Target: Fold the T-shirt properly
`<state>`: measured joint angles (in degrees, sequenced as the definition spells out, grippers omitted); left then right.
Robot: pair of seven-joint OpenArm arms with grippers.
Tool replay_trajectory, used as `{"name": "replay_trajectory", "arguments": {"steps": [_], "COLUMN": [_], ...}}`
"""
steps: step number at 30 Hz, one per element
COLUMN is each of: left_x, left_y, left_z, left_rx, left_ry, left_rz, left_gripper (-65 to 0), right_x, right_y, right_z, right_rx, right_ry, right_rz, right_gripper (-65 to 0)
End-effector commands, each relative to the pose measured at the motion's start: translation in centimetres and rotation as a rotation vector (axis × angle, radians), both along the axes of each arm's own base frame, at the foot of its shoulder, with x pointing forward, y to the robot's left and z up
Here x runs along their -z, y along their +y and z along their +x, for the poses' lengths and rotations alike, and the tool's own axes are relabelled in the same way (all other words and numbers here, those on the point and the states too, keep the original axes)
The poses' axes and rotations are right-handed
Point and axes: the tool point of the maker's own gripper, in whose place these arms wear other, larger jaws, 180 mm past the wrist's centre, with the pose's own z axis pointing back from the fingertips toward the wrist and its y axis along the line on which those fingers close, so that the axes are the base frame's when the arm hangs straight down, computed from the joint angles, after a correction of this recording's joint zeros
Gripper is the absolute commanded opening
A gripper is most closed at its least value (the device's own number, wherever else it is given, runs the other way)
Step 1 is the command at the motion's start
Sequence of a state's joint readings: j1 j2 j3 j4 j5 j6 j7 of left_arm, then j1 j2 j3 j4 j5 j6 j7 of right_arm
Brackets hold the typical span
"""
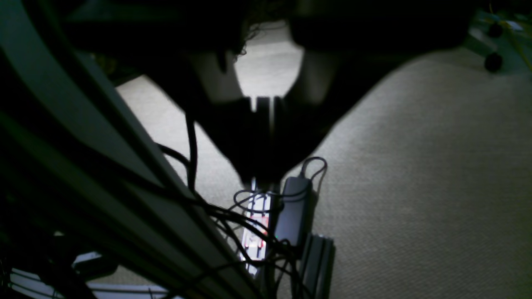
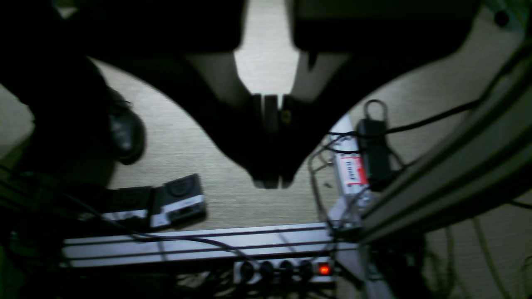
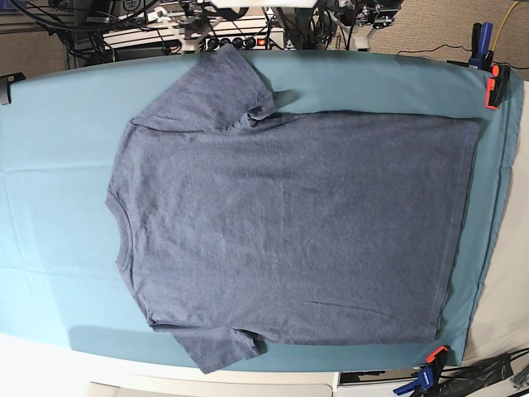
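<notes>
Through my left wrist view I look down at pale carpet (image 1: 436, 174) in a dim room. My left fingers (image 1: 262, 182) are pressed together with nothing between them. Beneath them lie a power strip (image 1: 255, 232), a black adapter (image 1: 293, 211) and tangled cables (image 1: 216, 207); a grey frame rail (image 1: 104, 137) slants across the left side.

Through my right wrist view the same carpet shows, and my right fingers (image 2: 270, 180) are likewise closed and empty. A metal rail (image 2: 199, 245) crosses below, another power strip (image 2: 286, 270) with a red light under it, a second adapter (image 2: 374, 153) to the right.

In the base view a teal cloth (image 3: 58, 165) covers the table. The T-shirt (image 3: 289, 223) lies flat and spread on it, collar toward the left, hem toward the right, sleeves at top and bottom. Clamps (image 3: 430, 364) pin the cloth at the right corners. Bare cloth borders the left side; neither arm reaches over the table.
</notes>
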<state>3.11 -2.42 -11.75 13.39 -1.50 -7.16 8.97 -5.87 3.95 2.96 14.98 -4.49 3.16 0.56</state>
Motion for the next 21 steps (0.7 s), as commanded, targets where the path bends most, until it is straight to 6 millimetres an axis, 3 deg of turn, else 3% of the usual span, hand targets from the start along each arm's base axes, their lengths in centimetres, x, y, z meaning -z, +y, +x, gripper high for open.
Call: {"name": "replay_trajectory", "arguments": {"steps": [1, 7, 17, 21], "left_x": [0.0, -0.6, -2.6, -4.6], "left_y": [0.3, 1.1, 7.4, 8.3], "left_z": [-0.1, -2.4, -7.2, -8.4], "left_rx": [0.004, -0.047, -0.021, -0.050], "left_ry": [-0.001, 0.009, -0.014, -0.032], "left_rz": [0.000, -0.030, 0.071, 0.019], "left_gripper": [-65.0, -65.0, -65.0, -65.0], "right_x": [-0.2, -0.5, -1.4, -2.4], "right_y": [-0.9, -3.7, -6.5, -7.4], "right_z": [0.3, -1.5, -4.9, -6.8], "right_rx": [-0.002, -0.009, -0.034, -0.061], "right_ry": [-0.019, 0.005, 0.024, 0.017], "right_rz": [-0.014, -0.057, -0.104, -0.124], "right_gripper": [-65.0, -65.0, -65.0, -65.0]}}
